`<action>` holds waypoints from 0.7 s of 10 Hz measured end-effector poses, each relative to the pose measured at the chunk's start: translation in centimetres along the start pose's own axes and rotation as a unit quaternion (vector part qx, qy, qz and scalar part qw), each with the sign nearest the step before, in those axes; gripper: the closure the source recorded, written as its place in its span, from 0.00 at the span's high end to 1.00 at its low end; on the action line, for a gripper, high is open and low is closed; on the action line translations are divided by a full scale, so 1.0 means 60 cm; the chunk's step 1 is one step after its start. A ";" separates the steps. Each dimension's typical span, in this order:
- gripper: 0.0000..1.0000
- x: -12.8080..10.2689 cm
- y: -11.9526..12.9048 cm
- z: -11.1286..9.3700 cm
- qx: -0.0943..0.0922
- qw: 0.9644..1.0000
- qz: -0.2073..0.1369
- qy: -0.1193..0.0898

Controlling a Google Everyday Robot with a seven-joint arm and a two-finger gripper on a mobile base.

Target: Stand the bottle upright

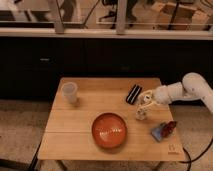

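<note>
The small whitish-cream bottle [141, 113] is on the wooden table [80, 130], right of centre, just below my gripper. It looks roughly upright, though this is hard to tell. My gripper [145, 102] comes in from the right on a white arm [185, 90] and hovers at the bottle's top, close to or touching it.
An orange bowl [109, 130] sits at the front centre. A translucent plastic cup [70, 93] stands at the back left. A flat black bar [134, 93] lies at the back, just left of the gripper. A blue-and-red packet [164, 130] lies at the right front.
</note>
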 end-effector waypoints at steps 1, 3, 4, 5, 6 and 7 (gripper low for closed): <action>0.43 0.003 0.003 0.000 -0.003 1.000 0.000 0.001; 0.63 0.007 0.006 0.002 -0.007 1.000 -0.001 0.003; 0.71 0.008 0.007 0.002 -0.008 1.000 -0.001 0.004; 0.79 0.009 0.007 0.004 -0.011 1.000 -0.001 0.005; 0.80 0.010 0.008 0.005 -0.012 1.000 -0.002 0.006; 0.80 0.011 0.009 0.005 -0.013 1.000 -0.002 0.007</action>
